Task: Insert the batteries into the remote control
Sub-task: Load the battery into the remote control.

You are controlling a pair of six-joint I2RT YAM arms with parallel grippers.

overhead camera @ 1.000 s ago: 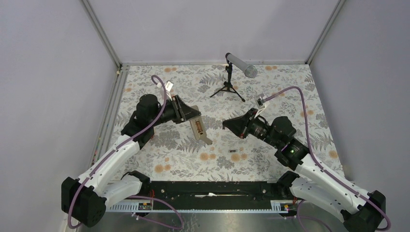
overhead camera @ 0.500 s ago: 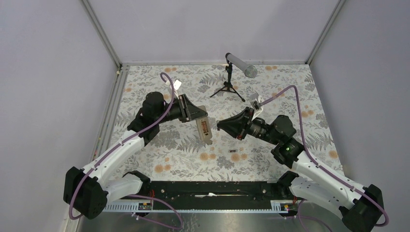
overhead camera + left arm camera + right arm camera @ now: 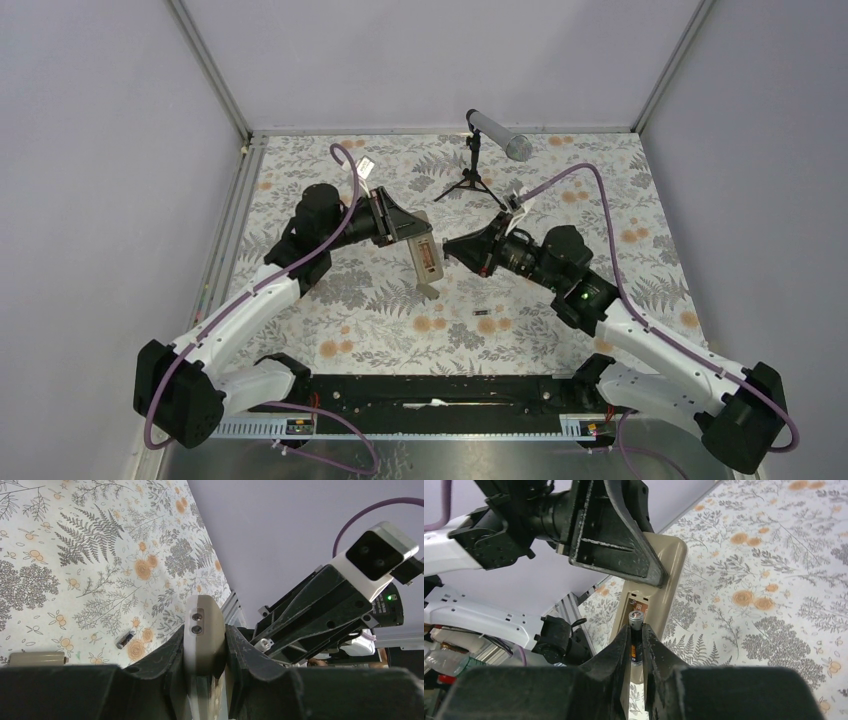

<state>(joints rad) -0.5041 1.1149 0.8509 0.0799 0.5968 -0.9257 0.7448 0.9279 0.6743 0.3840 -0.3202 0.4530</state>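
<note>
Your remote control [image 3: 427, 262] hangs in the air over the middle of the counter [image 3: 650, 200]. Its beige back is turned toward the right arm and its battery bay is uncovered. The left hand [image 3: 408, 232] comes in from 10 o'clock and pinches the remote's upper end across its thickness; in the left wrist view both fingers [image 3: 167, 655] press flat against its front and back.

At 3 o'clock of the remote, your right hand [image 3: 450, 247] is pressed together on a battery [image 3: 636, 630]. In the right wrist view that slim dark cylinder stands between the two fingertips with its metallic end up, right over the open bay. You cannot tell from these views whether it is seated in the bay or only touching it.

The second battery [image 3: 483, 314] lies loose on the floral counter at about 5 o'clock of the remote, well apart from both hands. In the left wrist view a small flat pale rectangular piece [image 3: 37, 657] lies on the counter at 9 o'clock of that battery.

Along the far edge, at about 1 o'clock of the remote, a grey microphone [image 3: 500, 135] sits tilted on a small black tripod [image 3: 472, 185].
</note>
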